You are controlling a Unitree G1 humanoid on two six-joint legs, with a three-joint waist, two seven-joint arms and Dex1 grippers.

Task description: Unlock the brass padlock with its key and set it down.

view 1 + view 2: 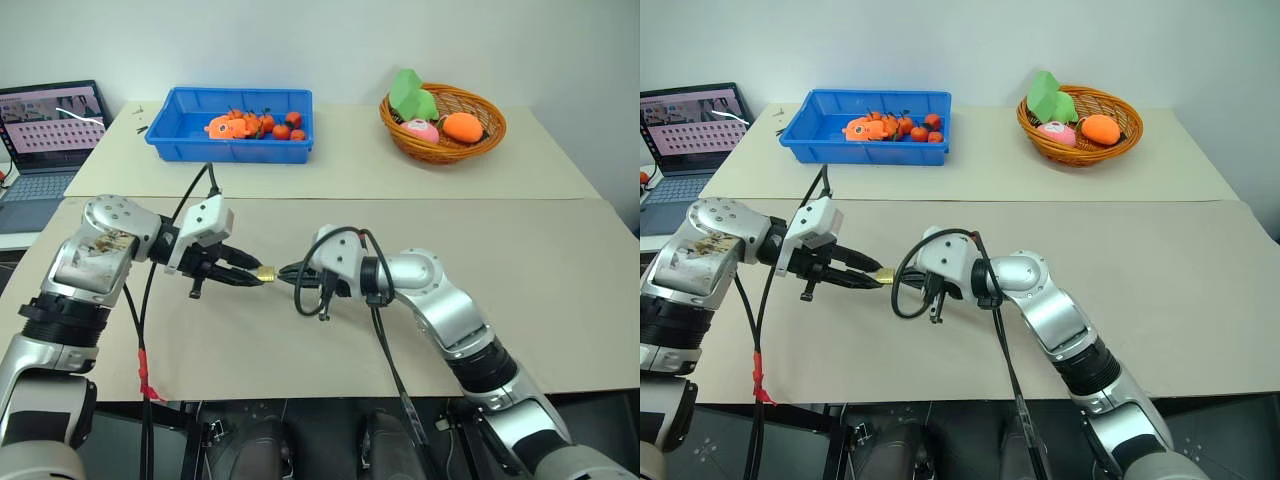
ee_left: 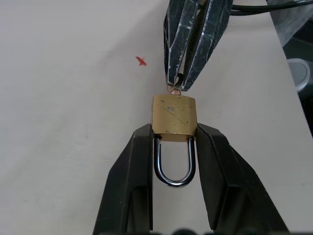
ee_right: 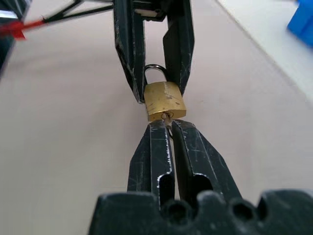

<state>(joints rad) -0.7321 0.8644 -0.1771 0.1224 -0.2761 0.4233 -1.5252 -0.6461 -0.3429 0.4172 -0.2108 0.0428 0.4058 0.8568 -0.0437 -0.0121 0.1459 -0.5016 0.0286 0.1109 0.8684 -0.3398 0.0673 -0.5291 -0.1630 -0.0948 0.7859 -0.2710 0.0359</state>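
Observation:
The brass padlock hangs a little above the beige table, in front of me at the middle. My left gripper is shut on the sides of its body, and the silvery shackle loops back between the fingers with both legs seated in the body. My right gripper meets it from the opposite side, shut on the key. The key's blade sits in the keyhole in the padlock's bottom face. From the head camera the padlock is a small gold spot between the two gripper tips.
A blue bin with several small orange toys stands at the back left. A wicker basket of plush toys is at the back right. A laptop sits off the table's left. A small red mark lies on the table.

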